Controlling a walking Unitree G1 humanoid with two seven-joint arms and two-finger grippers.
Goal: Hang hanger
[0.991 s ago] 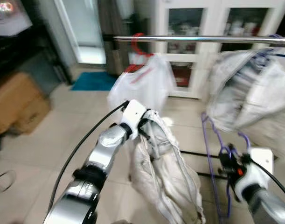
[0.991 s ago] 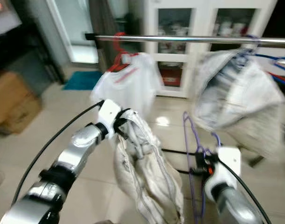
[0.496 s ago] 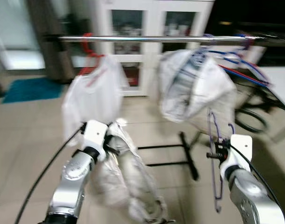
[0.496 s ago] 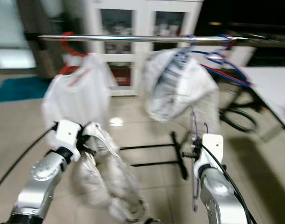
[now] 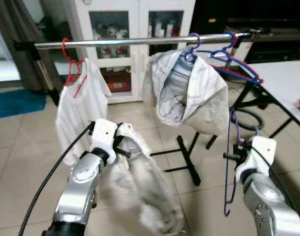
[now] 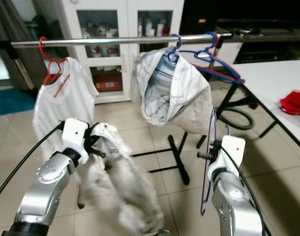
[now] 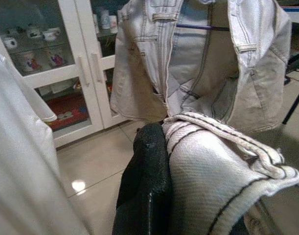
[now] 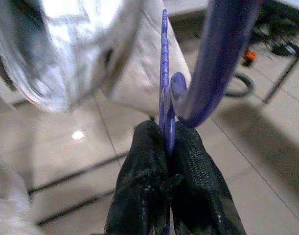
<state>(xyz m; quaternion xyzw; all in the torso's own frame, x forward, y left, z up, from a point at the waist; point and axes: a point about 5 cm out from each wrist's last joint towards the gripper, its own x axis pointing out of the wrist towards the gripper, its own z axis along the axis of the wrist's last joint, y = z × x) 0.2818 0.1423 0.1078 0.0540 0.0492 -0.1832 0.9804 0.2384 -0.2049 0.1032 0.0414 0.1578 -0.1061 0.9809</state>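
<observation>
The purple hanger (image 6: 207, 157) is thin plastic-coated wire, held upright at the robot's right side, below the clothes rail (image 6: 120, 41) and just in front of the hanging jacket's lower edge. The right pincer (image 8: 166, 161) is clamped tight on it: the right wrist view shows the two textured black fingers (image 8: 195, 176) pressed together around the wire, with the curved hook close to the lens. From the head views the hanger's long loop hangs down past the right wrist to about floor-tile level in the picture.

The left pincer (image 5: 121, 145) grips a pale, crumpled denim garment (image 5: 145, 191), which droops in heavy folds beneath the left arm. The left wrist view shows its stitched seams and ribbed weave bunched against one black finger (image 7: 144, 191); the other finger is covered by cloth.

On the shiny metal rail a light denim jacket (image 5: 189, 93) hangs open on a purple hanger (image 5: 191, 46), a white T-shirt (image 5: 78, 108) hangs on a red hanger (image 5: 71, 64), and more blue and red hangers (image 5: 238, 61) sit bare at the rail's right end. Behind stands a white glass-door cabinet (image 6: 108, 19) with small jars and cups on its shelves. A white surface (image 6: 272, 83) at the right carries a red cloth (image 6: 294, 103). The floor (image 5: 22, 147) is beige tile.
</observation>
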